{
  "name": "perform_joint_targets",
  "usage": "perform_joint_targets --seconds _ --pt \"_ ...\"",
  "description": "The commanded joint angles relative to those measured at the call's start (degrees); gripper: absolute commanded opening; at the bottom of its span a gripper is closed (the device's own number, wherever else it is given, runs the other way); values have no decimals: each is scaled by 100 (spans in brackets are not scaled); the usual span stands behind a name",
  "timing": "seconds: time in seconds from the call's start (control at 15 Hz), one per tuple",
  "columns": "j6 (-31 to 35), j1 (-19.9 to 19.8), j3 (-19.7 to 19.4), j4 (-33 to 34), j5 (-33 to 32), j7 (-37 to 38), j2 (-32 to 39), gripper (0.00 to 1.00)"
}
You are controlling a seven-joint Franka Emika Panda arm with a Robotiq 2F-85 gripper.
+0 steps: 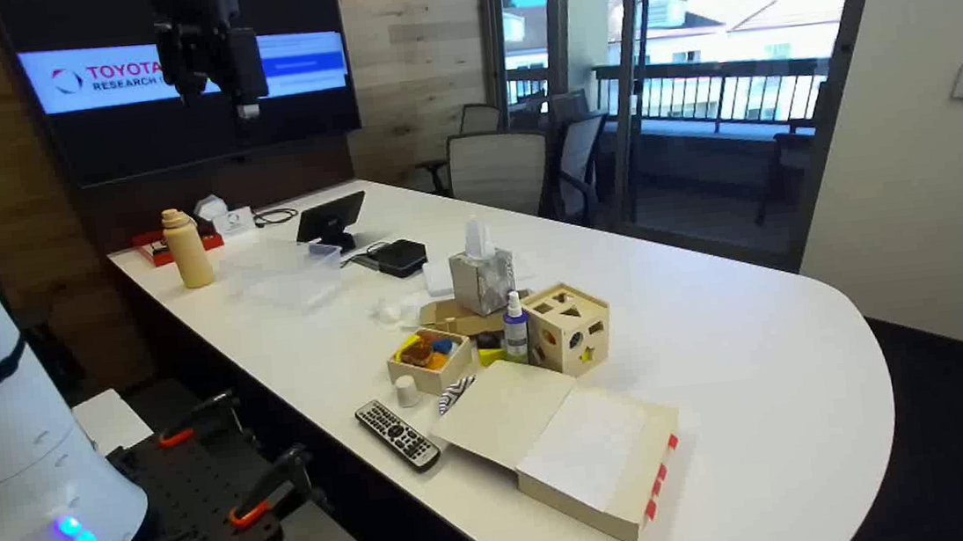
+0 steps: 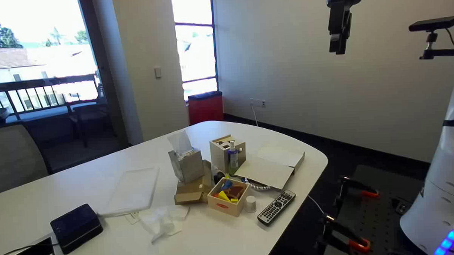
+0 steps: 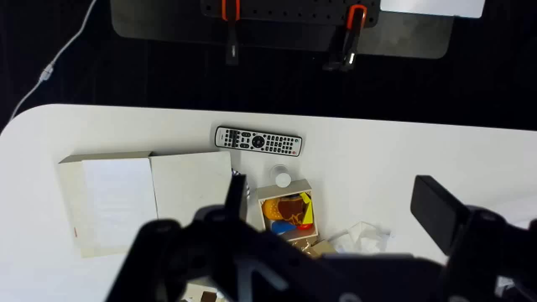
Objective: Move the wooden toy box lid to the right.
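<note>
The wooden toy box [image 1: 564,349] is a pale cube with dark cut-out holes; it stands on the white table and also shows in an exterior view [image 2: 218,158]. Its lid [image 1: 588,304] is the thin square pale panel with holes on top of the cube, seen too in an exterior view [image 2: 234,139]. In the wrist view only a corner of the lid [image 3: 194,291] shows at the bottom edge; my gripper hides the rest. My gripper [image 3: 335,205] is open and empty. It hangs high above the table, well away from the box, in both exterior views [image 1: 222,101] [image 2: 338,48].
A spray bottle [image 1: 516,333] stands close against the box. A tissue box [image 1: 483,284], a small wooden tray of toys [image 1: 434,372], an open flat white box [image 1: 512,409], a remote [image 1: 397,435] and a small white cup [image 2: 251,204] are near it.
</note>
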Motion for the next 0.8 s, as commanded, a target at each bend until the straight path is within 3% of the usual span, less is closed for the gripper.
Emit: perform_joint_targets --seconds 0.0,0.47,0.73 --pt "-11 -27 20 13 16 -15 10 100" --pt "-11 -27 20 13 16 -15 10 100" --pt "541 256 -185 543 134 -446 1065 100"
